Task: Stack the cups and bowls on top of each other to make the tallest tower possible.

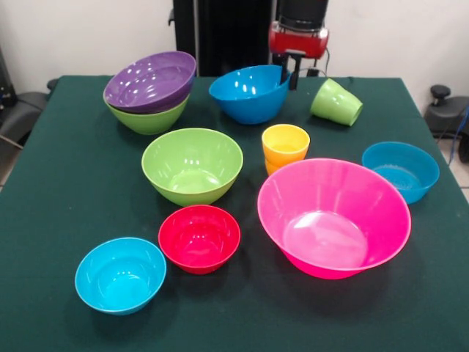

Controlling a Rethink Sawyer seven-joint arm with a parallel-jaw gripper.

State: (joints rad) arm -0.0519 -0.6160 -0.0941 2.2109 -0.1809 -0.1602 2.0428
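Though rim-first on its side, light green cup [336, 102] toward table's back.

Bright, even light — soft shadows, glare on glossy bowls [333, 216].

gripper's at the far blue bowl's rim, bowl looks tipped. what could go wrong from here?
1. The blue bowl is tilted with the gripper at its raised rim; it could slip and drop.
2. The light green cup lies tipped right beside it, so a swing may knock it rolling.
3. The purple bowl sits crooked in a lime green bowl, a shaky base.
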